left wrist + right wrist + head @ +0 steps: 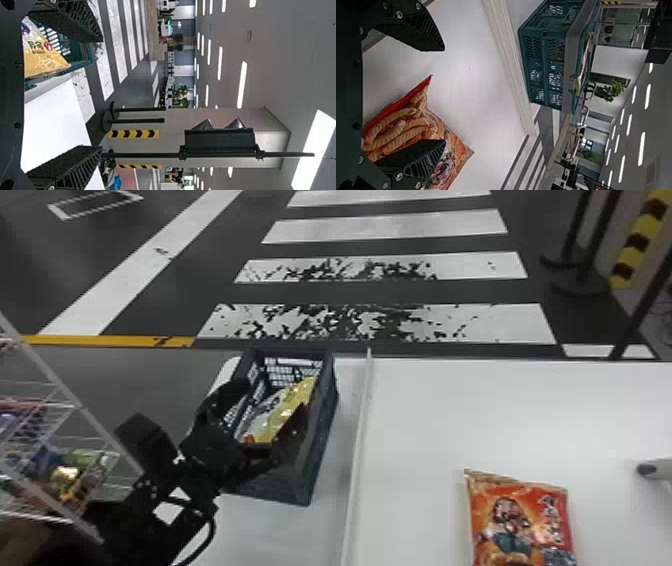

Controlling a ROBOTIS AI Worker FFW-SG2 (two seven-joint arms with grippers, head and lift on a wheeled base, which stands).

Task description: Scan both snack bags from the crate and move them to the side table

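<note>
Inside the dark green crate [320, 460] rests a yellow snack bag [292, 407], leaning lengthwise. My left gripper [274, 399] is over the crate, its fingers spread on either side of the bag and not closed on it. In the left wrist view that gripper [101, 95] is open, with the yellow bag [41, 55] close to one finger. An orange-red snack bag [520, 520] lies flat on the white table [430, 415]. In the right wrist view my right gripper [443, 95] stands open, one finger overlapping the view of the orange-red bag [399, 130].
A raised white edge [357, 440] runs between the crate's surface and the larger white table. At the left stands a wire rack [37, 382] of packaged goods. A pale object with a dark tip [655, 469] lies at the table's right side.
</note>
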